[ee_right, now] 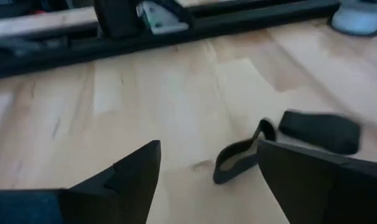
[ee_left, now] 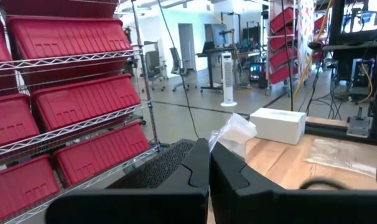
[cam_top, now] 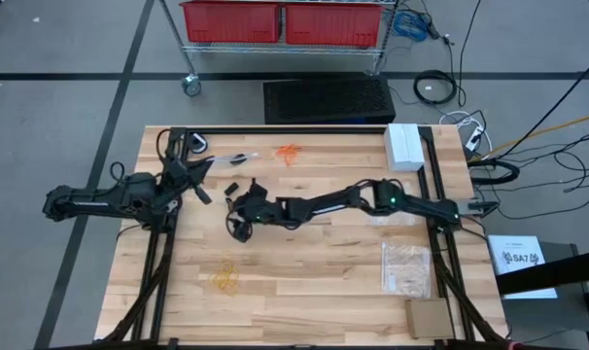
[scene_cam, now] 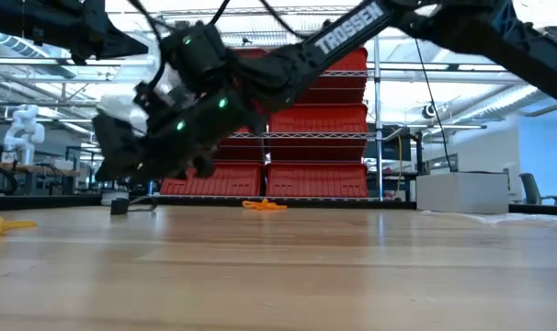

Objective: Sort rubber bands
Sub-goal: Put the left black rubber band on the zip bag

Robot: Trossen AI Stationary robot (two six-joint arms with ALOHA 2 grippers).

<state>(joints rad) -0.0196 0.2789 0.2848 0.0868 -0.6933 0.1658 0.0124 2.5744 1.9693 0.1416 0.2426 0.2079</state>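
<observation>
A: Status on your end?

B: My right claw (ee_right: 207, 171) has its fingers spread wide, nothing between them, low over the counter (cam_top: 314, 282) near mid-span. A black rubber band (ee_right: 238, 155) lies flat on the wood just ahead of the gap, w/ a second black piece (ee_right: 319, 132) just beside it, barely apart.

A: And the left?

B: Left claw (ee_left: 208, 174) pressed together, holding a clear plastic bag, parked at the counter's left edge, pointing off toward the red bins (ee_left: 64, 93).

A: How do you take the next bit?

B: I'd judge the band's freshly let go or about to be picked, can't tell which. Either way: lift straight, don't drag a fingertip thru the loop.

A: Orientation?

B: Squashed loop, long axis on a diagonal, one end curling up toward the other black piece. Orange bands (cam_top: 290, 153) sit near the far edge, pale yellow ones (cam_top: 225, 281) near the front left, both well apart from me.
</observation>
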